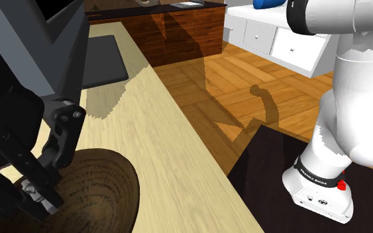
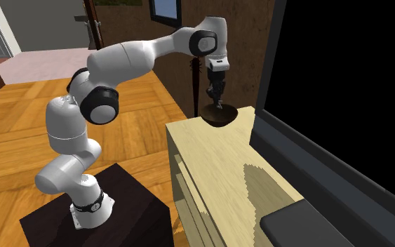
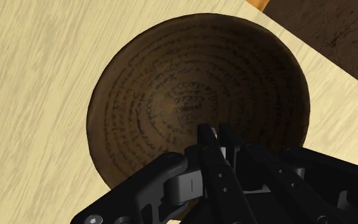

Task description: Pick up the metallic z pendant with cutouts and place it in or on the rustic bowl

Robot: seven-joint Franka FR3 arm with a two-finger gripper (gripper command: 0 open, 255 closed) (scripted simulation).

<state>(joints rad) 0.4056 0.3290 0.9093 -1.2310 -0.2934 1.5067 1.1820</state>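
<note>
Pendant (image 3: 214, 131) sits clasped in end effector (image 3: 209, 135) over bowl (image 3: 165, 83).

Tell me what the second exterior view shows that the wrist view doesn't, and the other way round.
Second exterior view, not wrist view: the whole white arm, its dark stand and the wood floor. Wrist view, not second exterior: the concentric markings inside the bowl, and a thin pale sliver, apparently the pendant, clasped in the gripper. Both: the gripper over the dark bowl, which sits on the pale wooden table.
</note>
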